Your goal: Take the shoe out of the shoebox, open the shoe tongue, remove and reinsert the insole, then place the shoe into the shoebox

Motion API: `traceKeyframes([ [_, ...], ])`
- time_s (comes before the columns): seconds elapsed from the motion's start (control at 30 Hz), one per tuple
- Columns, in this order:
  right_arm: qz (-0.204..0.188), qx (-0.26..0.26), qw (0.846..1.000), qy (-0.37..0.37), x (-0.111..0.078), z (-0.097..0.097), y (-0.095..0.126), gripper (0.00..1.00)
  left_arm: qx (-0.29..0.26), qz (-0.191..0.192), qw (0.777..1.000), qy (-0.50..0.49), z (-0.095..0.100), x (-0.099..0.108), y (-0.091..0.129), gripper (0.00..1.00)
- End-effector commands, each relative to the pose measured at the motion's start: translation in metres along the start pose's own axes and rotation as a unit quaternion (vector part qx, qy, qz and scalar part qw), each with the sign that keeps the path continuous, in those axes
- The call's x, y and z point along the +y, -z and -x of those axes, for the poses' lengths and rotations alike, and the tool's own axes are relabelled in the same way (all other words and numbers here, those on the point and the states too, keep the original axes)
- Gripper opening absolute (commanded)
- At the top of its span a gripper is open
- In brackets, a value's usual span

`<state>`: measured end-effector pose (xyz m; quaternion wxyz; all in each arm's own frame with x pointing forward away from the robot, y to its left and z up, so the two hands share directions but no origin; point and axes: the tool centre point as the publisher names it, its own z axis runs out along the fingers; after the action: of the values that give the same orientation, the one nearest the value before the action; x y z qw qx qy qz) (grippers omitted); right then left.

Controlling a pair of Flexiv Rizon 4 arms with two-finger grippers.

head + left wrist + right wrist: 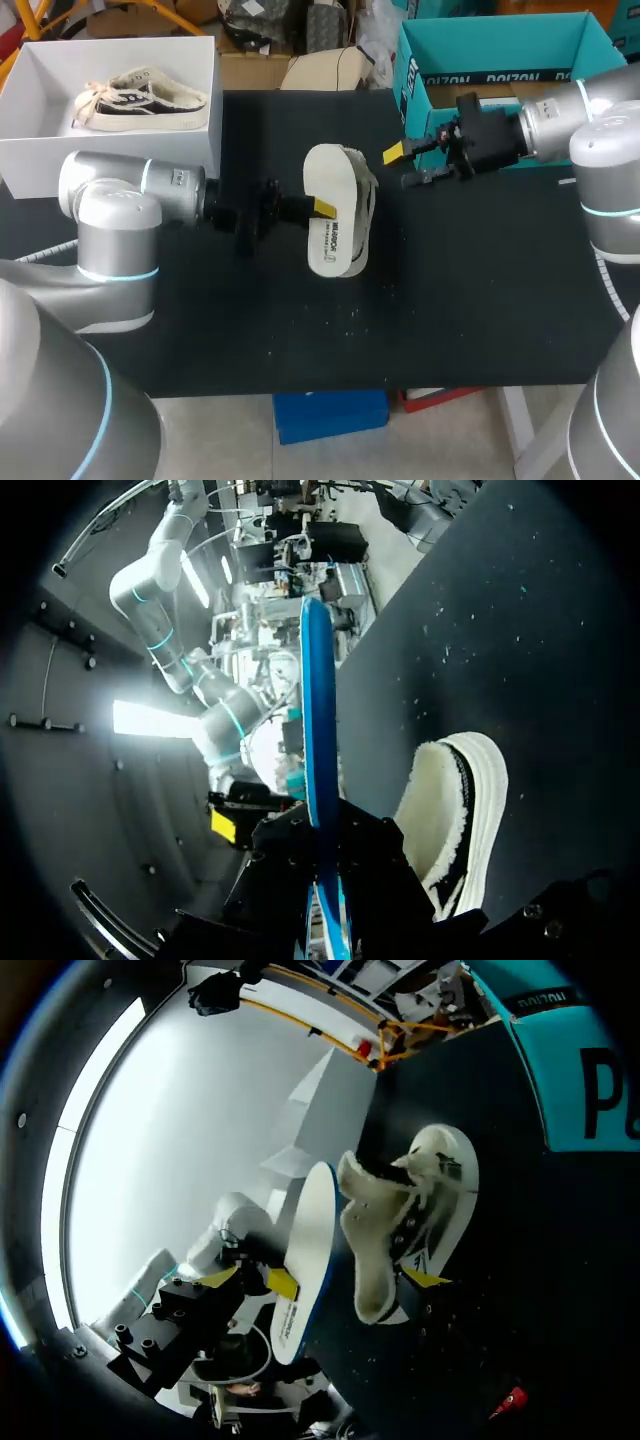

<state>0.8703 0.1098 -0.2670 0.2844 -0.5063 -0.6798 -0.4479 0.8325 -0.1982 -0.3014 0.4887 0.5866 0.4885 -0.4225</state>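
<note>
My left gripper point(318, 208) is shut on the white insole point(330, 235), holding it roughly flat above the middle of the black table. From the left wrist view the insole point(315, 730) is a thin blue edge between the fingers. Just right of it the fleece-lined shoe point(368, 205) stands upright on the table, also in view as the shoe point(455, 810) and the shoe point(410, 1220). My right gripper point(404, 167) hangs open a little right of the shoe, with nothing in it. Its right wrist view shows the insole point(305, 1250) and the shoe ahead of its spread yellow tips point(425, 1278).
The white shoebox point(30, 150) stands at the table's back left with a second shoe point(140, 100) inside. A teal box point(500, 50) stands at the back right, behind my right arm. The table's front half is bare black surface point(400, 320).
</note>
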Motion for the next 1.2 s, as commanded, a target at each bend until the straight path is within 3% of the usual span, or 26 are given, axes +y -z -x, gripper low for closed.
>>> traceKeyframes([
  [0.03, 0.005, -0.095, 0.995, 0.023, -0.009, -0.019, 0.016, 1.00, 0.056, 0.014, 0.998, 0.001, 0.010, -0.023, 0.013, 0.00],
  [0.47, 0.005, -0.095, 0.995, 0.023, -0.009, -0.019, 0.016, 1.00, 0.056, 0.014, 0.998, 0.001, 0.010, -0.023, 0.013, 0.00],
  [0.53, -0.006, -0.171, 0.983, 0.065, -0.010, -0.022, 0.019, 1.00, 0.065, -0.007, 0.998, 0.004, 0.010, -0.028, 0.012, 0.00],
  [0.6, 0.010, -0.211, 0.973, 0.095, -0.016, -0.023, 0.026, 1.00, 0.081, -0.032, 0.996, 0.006, 0.010, -0.034, 0.009, 0.00],
  [0.73, 0.012, -0.254, 0.958, 0.134, -0.030, -0.025, 0.033, 1.00, 0.122, -0.049, 0.991, 0.007, 0.008, -0.043, 0.010, 0.00],
  [1.03, 0.011, -0.292, 0.944, 0.156, -0.056, -0.024, 0.043, 1.00, 0.174, -0.063, 0.982, 0.029, 0.002, -0.058, 0.015, 0.00],
  [1.2, 0.011, -0.292, 0.944, 0.156, -0.056, -0.024, 0.043, 1.00, 0.209, -0.089, 0.972, 0.067, -0.008, -0.070, 0.017, 0.00],
])
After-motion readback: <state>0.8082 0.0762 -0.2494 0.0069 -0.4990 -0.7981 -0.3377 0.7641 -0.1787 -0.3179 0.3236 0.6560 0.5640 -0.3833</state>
